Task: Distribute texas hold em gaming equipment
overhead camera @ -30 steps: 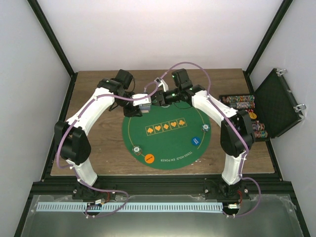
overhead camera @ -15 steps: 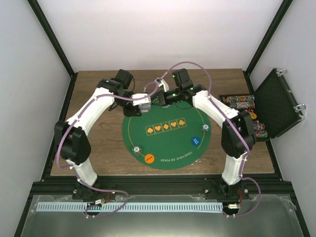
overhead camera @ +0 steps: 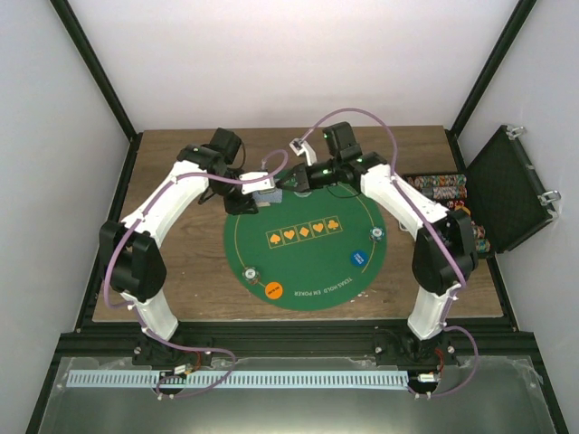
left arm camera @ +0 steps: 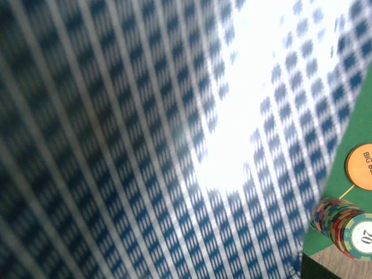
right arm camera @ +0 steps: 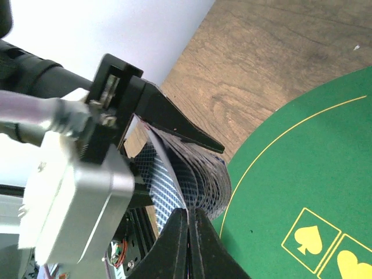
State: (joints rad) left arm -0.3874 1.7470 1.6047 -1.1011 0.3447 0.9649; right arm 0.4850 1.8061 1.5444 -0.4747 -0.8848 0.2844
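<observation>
My left gripper (overhead camera: 260,193) is shut on a fanned deck of blue-patterned playing cards (right arm camera: 195,174) at the far-left rim of the green mat (overhead camera: 308,258). Its black fingers (right arm camera: 174,125) show in the right wrist view. My right gripper (right arm camera: 188,224) is shut on the edge of one card (right arm camera: 163,192) that is bent out of the deck. A card back (left arm camera: 145,145) fills the left wrist view and hides my left fingers. On the mat lie an orange disc (overhead camera: 272,290), a blue disc (overhead camera: 358,258) and two small chip stacks (overhead camera: 251,272) (overhead camera: 376,234).
An open black case (overhead camera: 507,190) with rows of chips (overhead camera: 436,187) stands at the right table edge. The left wrist view shows an orange disc (left arm camera: 360,167) and a chip stack (left arm camera: 349,224) at the mat's edge. Bare wood (overhead camera: 181,262) lies left of the mat.
My right arm has shifted a little to the right and back, its gripper still at the deck. My left arm has hardly moved.
</observation>
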